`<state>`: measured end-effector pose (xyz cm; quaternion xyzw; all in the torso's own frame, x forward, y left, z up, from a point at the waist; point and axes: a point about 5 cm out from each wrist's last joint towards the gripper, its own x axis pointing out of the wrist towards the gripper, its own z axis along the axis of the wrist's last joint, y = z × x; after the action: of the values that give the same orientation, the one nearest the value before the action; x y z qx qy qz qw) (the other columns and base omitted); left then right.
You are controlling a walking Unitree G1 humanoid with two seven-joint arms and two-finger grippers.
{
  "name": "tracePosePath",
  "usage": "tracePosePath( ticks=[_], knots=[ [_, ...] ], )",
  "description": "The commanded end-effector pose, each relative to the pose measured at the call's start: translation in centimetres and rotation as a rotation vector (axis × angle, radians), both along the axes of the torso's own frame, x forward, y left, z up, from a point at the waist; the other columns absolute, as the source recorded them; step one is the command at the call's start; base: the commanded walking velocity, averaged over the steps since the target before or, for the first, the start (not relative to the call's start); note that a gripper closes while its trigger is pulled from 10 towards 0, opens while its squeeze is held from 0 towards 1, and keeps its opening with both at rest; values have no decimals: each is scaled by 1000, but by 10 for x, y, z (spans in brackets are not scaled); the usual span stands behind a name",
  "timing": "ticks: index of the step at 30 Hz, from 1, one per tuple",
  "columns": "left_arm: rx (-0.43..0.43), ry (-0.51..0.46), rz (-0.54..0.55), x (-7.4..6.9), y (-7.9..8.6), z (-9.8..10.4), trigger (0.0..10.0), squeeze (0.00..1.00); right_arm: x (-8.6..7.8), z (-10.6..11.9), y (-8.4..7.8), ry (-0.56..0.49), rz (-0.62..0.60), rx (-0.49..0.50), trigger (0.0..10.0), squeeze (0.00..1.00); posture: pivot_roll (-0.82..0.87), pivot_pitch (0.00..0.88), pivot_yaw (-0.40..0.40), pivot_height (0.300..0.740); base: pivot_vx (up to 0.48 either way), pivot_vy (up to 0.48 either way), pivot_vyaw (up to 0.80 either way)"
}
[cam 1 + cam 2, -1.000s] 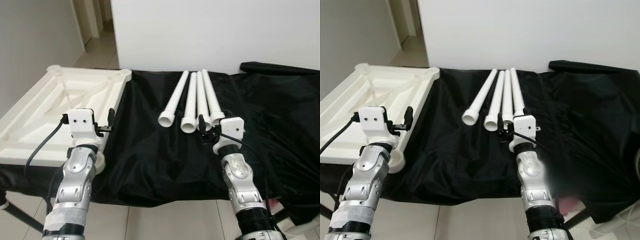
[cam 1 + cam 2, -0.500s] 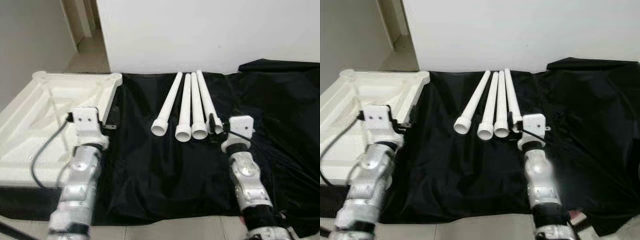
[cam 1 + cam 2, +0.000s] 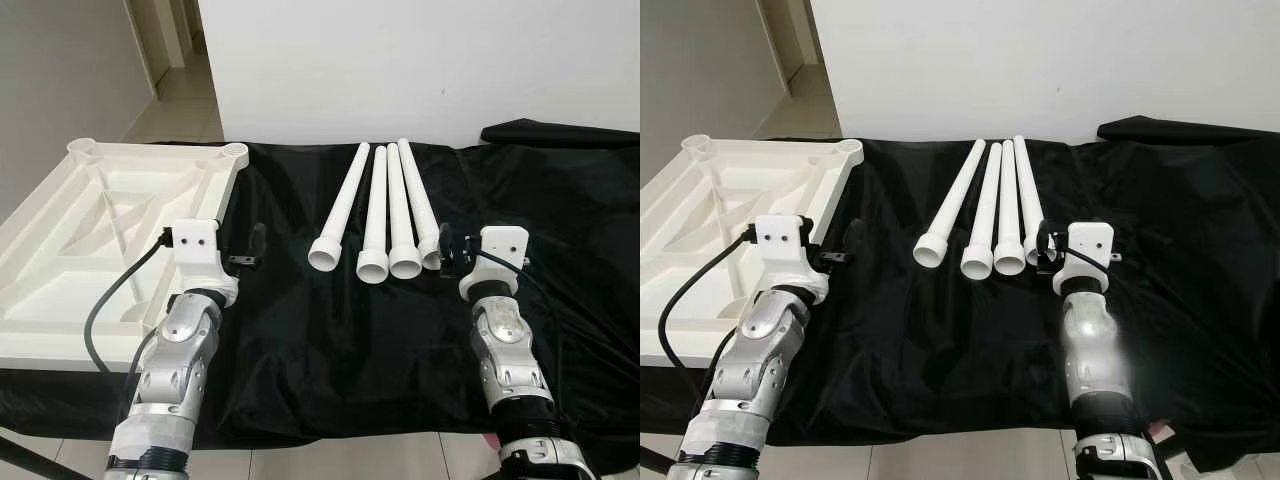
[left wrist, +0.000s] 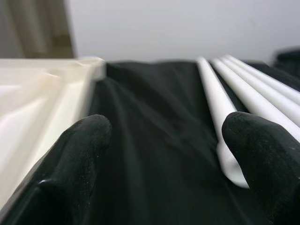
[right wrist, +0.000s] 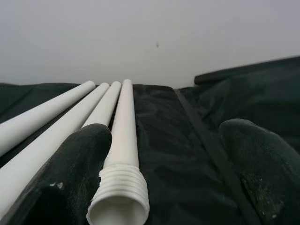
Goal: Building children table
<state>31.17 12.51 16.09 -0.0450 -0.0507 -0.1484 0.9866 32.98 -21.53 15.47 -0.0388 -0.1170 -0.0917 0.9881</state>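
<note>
On a black cloth [image 3: 330, 340] that covers the work surface lie four white legs in a tight row, side by side and touching or nearly so, their wide threaded ends toward the robot and their thin ends toward the white wall [image 3: 400, 60]. The right gripper [image 5: 161, 187] sits low at the near end of this row with its fingers [image 5: 75, 178] spread wide apart and nothing between them yet. The rightmost leg [image 5: 123, 154] lies just inside its left finger, its ribbed open mouth almost level with the fingertips; the second leg [image 3: 403, 210], third leg [image 3: 375, 215] and leftmost leg [image 3: 340, 205] lie beyond that finger, farther to the left. Bare cloth lies under the rest of the gap and under the right finger.

Well apart to the left, the left gripper [image 4: 164, 154] hovers over the cloth, also wide open and empty. It sits between the two groups of parts: the cream tabletop [image 3: 90, 230], lying upside down with its ribs and round corner sockets facing up, is just off its left finger, and the leftmost leg is off its right finger, not touching. A black cable [image 3: 110, 310] loops from the left wrist down over the tabletop's near edge. Beyond the tabletop, a tiled floor [image 3: 185, 100] runs into a doorway.
</note>
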Motion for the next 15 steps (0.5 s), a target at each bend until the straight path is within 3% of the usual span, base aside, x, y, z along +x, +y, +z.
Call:
tracePosePath(
  ticks=[1, 7, 15],
  knots=[
    [29, 8, -73, -1, -6, 2, 10000, 0, 3, 1, -1, 12, 4, 21, 10000, 0, -1, 12, 70, 740, 0, 0, 0],
    [-27, 19, -147, -2, -22, 13, 10000, 0, 11, 3, -8, 32, -11, 51, 10000, 0, 6, 58, 83, 740, 0, 0, 0],
    [-65, 40, -237, -11, -41, 25, 10000, 0, 19, 8, 2, 42, 64, 44, 10000, 0, 0, 138, 83, 740, 0, 0, 0]
  ],
)
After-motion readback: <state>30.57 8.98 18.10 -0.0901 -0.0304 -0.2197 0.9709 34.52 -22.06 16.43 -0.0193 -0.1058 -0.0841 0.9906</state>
